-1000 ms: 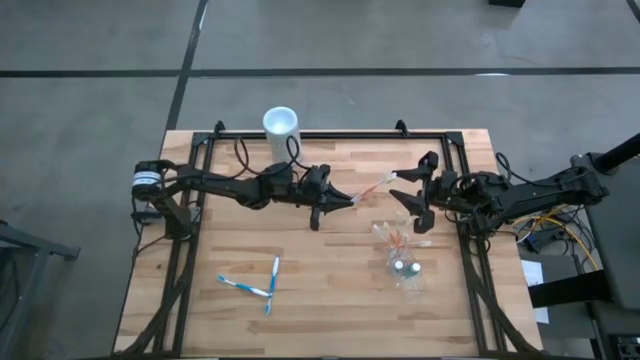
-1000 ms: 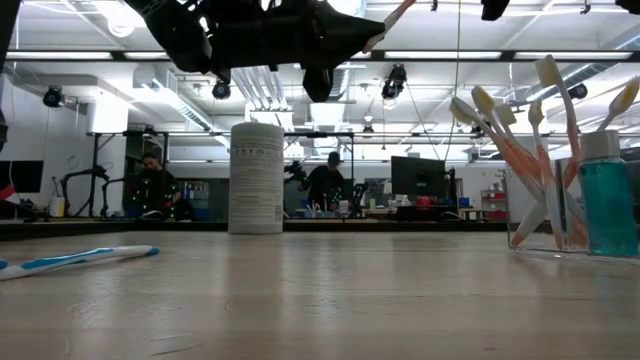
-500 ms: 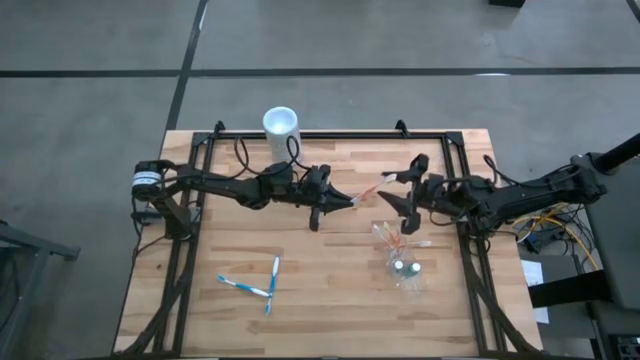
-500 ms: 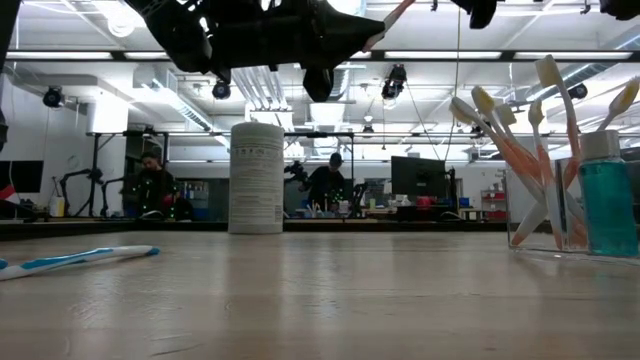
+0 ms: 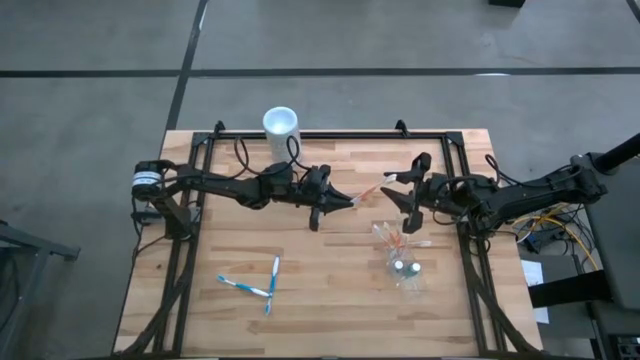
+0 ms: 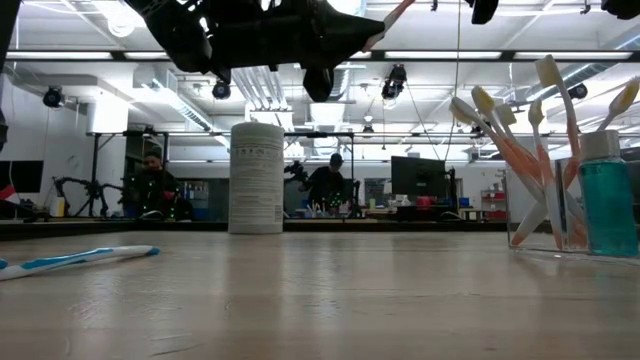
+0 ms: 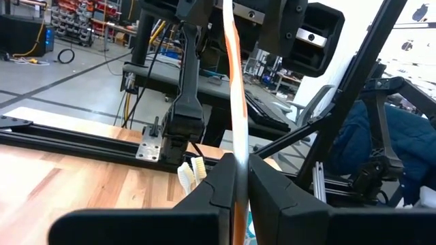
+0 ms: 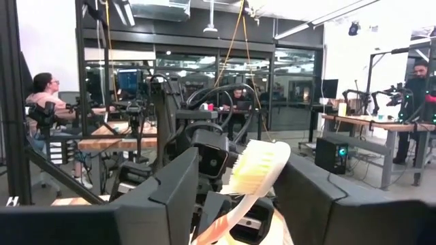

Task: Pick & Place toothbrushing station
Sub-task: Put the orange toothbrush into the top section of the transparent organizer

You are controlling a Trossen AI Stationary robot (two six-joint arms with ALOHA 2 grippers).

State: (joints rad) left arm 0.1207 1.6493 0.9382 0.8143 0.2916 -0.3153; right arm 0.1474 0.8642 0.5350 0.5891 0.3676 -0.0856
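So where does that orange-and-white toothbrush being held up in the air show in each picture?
High view: orange-and-white toothbrush at table centre, between the two grippers.
Low view: top edge, right of centre, sticking out from the dark arm.
Left wrist view: vertical strip clamped by the left gripper.
Right wrist view: bristle head, centre.
Shared landmark: the left gripper.

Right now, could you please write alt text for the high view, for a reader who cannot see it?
Seen from above a wooden table, the left gripper holds a thin orange-and-white toothbrush out to the right gripper, whose open fingers sit around its head. A clear plastic cup of toothbrushes stands below them, two blue-and-white toothbrushes lie lower left, and a white canister stands at the far edge.
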